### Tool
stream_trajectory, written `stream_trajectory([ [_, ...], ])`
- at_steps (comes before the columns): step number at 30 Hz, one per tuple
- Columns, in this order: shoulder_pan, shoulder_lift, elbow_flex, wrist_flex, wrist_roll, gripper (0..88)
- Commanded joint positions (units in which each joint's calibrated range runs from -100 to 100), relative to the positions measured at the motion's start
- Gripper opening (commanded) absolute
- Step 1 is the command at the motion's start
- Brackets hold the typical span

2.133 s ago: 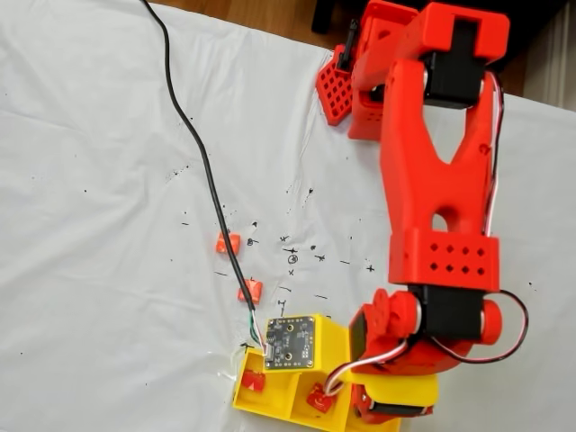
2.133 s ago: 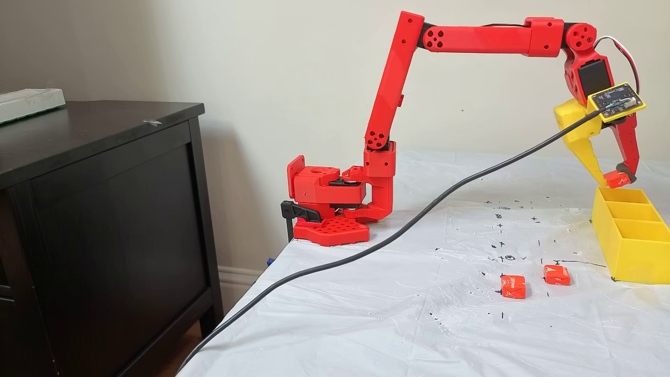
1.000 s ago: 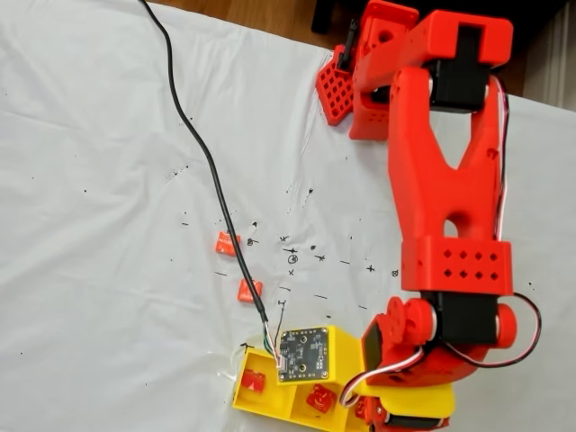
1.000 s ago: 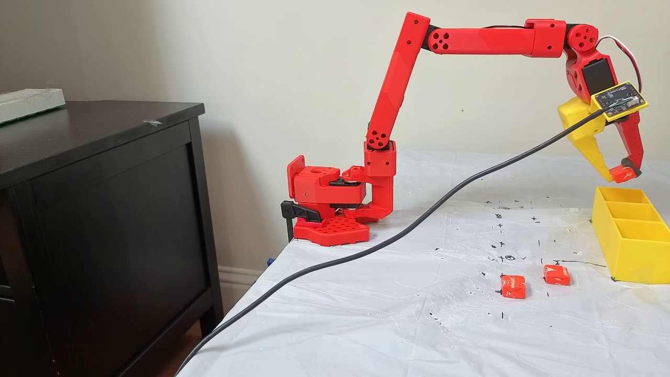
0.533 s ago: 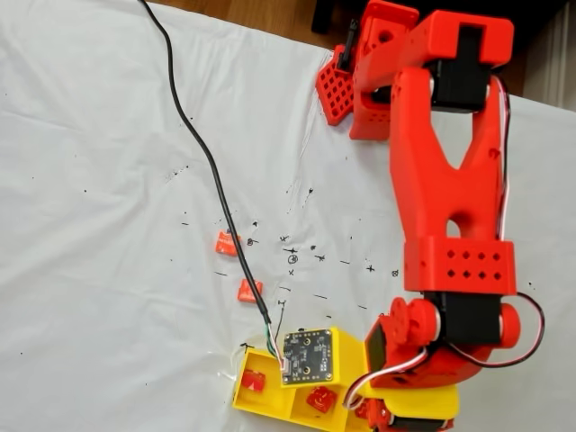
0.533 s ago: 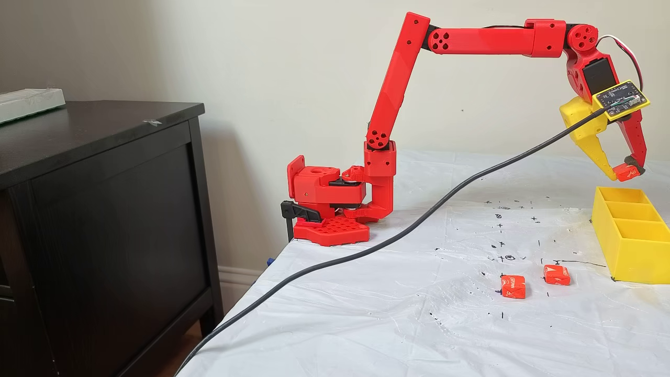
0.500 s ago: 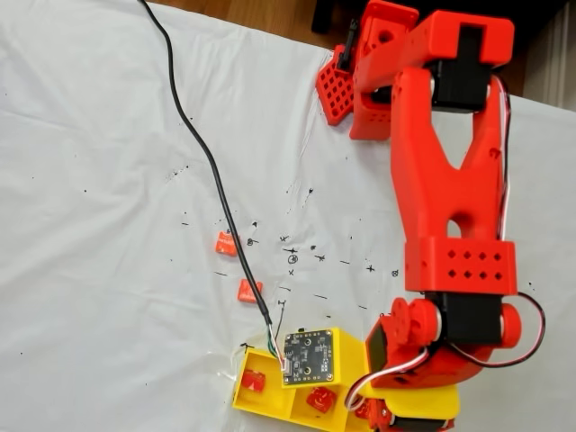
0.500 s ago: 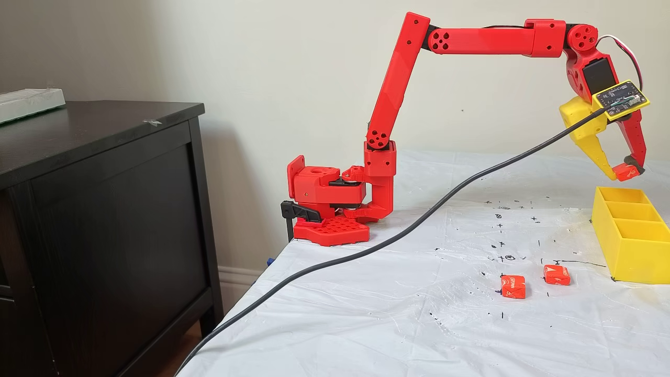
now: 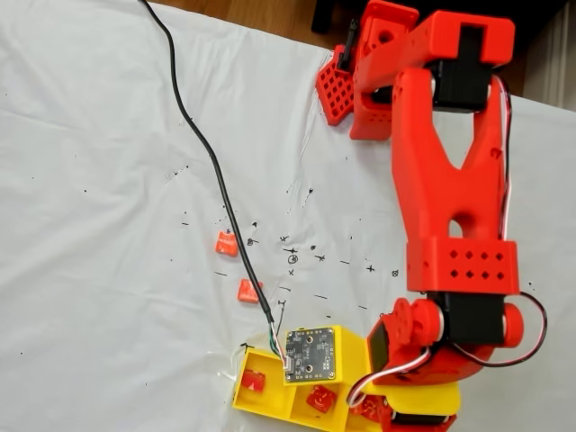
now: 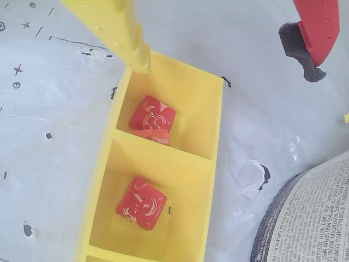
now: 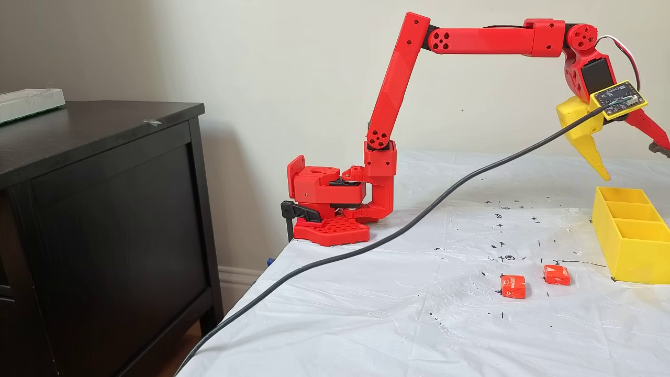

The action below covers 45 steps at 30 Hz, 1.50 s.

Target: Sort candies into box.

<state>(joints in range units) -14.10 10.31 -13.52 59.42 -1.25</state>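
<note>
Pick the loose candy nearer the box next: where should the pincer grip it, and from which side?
Probably from straight above, closing across two opposite flat sides of the candy. It is a small square block lying flat on the white sheet, apart from the other loose candy and short of the box. The pincer is open.

Bright, even, soft daylight; sharp

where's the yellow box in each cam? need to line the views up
Fixed view from above: the yellow box sits at the bottom edge, centre, partly under the gripper.
Wrist view: lower centre, running off the bottom.
Fixed side view: right edge, on the table.
Shared landmark: the yellow finger above the box's end compartment.
</note>
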Motion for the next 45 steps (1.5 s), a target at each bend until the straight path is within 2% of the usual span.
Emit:
stream_trajectory([
  [1, -1.66, -2.93, -3.64, 0.06, 0.1, 35.0],
  [3, -1.66, -3.27, -3.45, 0.14, 0.44, 31.6],
  [4, -1.66, -3.52, -3.09, -0.02, 0.88, 26.9],
  [6, -1.75, -4.46, -2.09, -1.01, 1.03, 7.2],
  [7, -1.66, -4.88, -1.82, -1.01, 0.98, 3.3],
  [13, -0.66, -9.55, 1.92, -1.09, 0.68, 0.4],
  [18, 1.33, -13.79, 3.1, 3.33, 1.27, 0.2],
  [23, 5.49, -16.33, 2.46, 12.34, 4.4, 0.2],
  [30, 10.93, -23.54, 12.02, 15.69, 8.45, 0.2],
  [37, 18.36, -28.55, 20.21, 12.34, 11.04, 0.2],
  [45, 24.88, -22.01, 20.49, 9.96, 14.41, 0.2],
])
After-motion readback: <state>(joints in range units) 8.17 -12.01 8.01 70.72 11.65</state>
